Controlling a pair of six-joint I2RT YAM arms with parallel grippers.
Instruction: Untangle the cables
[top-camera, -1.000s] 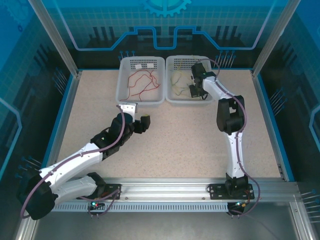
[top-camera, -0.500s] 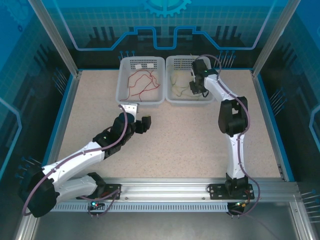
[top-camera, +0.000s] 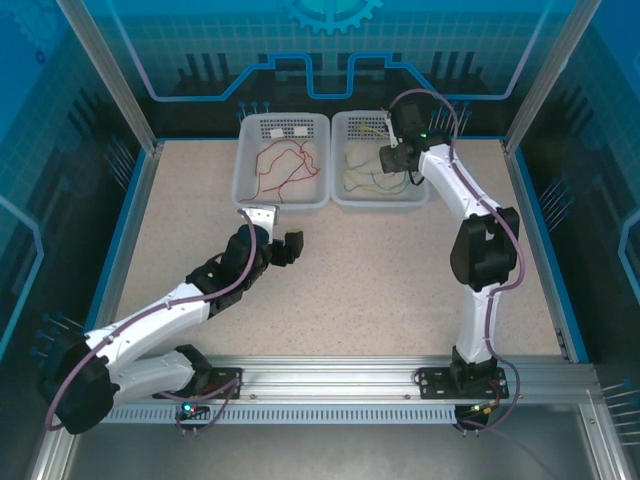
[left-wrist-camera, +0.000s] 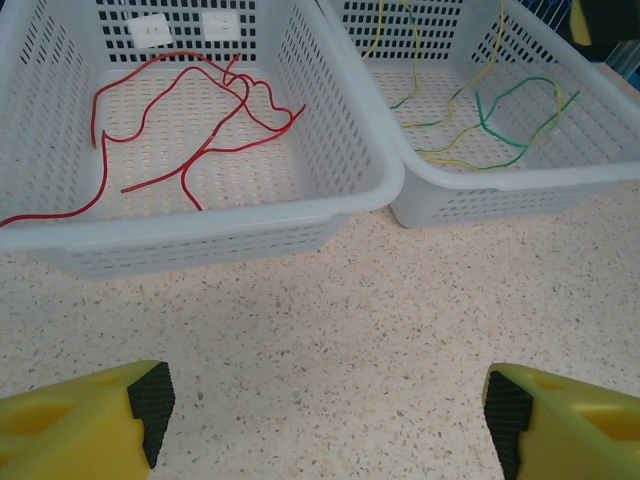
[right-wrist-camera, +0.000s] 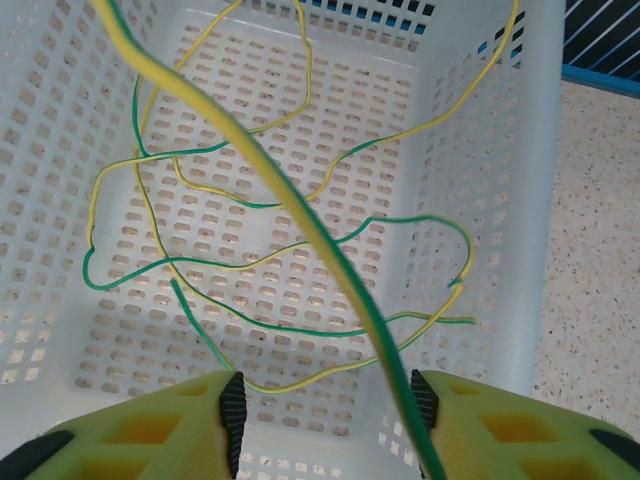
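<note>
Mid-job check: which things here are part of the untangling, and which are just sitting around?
Job: red cables in the left basket; green and yellow cables in the right basket, one strand running between the open fingers of the right gripper.
Just there: two white labels on the left basket's back wall; the robot's own purple-grey cables.

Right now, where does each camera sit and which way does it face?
Top external: above, behind the arms, looking down at the table; both arms show.
Left wrist: low over the table, facing the left basket of red cables and the right basket; left gripper at bottom.
Right wrist: above the right basket, looking down at green and yellow cables; right gripper at bottom.
Shared: the right basket, in all views.
</note>
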